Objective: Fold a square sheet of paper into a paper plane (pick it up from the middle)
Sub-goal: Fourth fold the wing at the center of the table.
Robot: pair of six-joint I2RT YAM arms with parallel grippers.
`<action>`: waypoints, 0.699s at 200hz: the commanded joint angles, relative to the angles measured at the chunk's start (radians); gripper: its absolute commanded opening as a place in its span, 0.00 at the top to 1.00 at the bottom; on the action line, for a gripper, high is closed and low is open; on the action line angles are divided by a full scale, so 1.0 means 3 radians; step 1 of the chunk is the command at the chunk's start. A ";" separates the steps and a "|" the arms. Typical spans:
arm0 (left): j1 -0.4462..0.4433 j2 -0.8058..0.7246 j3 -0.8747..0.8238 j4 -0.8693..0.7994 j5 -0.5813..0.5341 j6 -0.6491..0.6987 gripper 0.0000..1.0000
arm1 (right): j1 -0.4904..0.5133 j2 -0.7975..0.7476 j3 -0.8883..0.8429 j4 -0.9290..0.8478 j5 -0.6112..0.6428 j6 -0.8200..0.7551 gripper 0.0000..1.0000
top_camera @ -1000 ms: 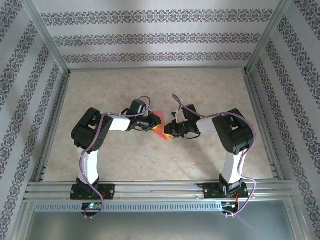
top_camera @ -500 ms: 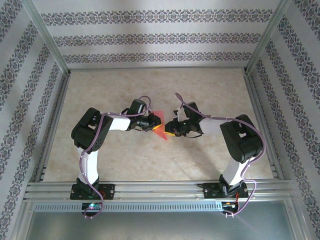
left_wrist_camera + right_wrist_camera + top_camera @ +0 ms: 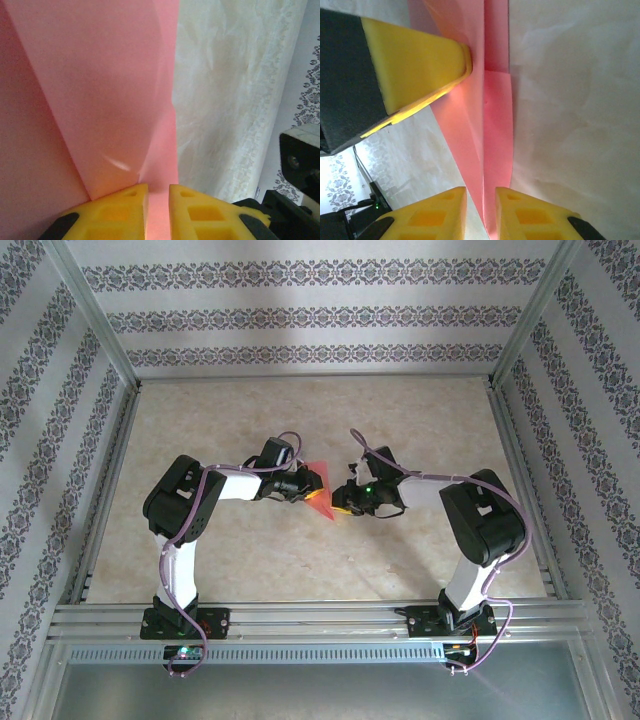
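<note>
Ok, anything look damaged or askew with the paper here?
Nothing serious. The folded pink paper lies on the table under the left gripper and right gripper, neither pinching it, with no tear visible. One small dent marks the paper just above the left gripper's fingertips, a minor crumple off any fold line.

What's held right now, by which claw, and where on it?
Nothing, by either. Left claw rests open on the folded pink paper; right claw is open over the narrow folded strip.
</note>
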 commanded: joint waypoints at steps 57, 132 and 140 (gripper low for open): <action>0.0027 0.0193 -0.0028 -0.0360 -0.0104 0.0068 0.81 | 0.0083 0.0190 0.0092 -0.0048 -0.0058 0.0029 0.86; 0.0025 0.0194 -0.0049 -0.0336 -0.0090 0.0054 0.81 | 0.0093 0.0408 0.0089 0.0037 -0.0149 0.0079 0.89; 0.0027 0.0196 -0.0049 -0.0334 -0.0084 0.0053 0.81 | 0.0088 0.0417 0.0087 0.0042 -0.0150 0.0082 0.89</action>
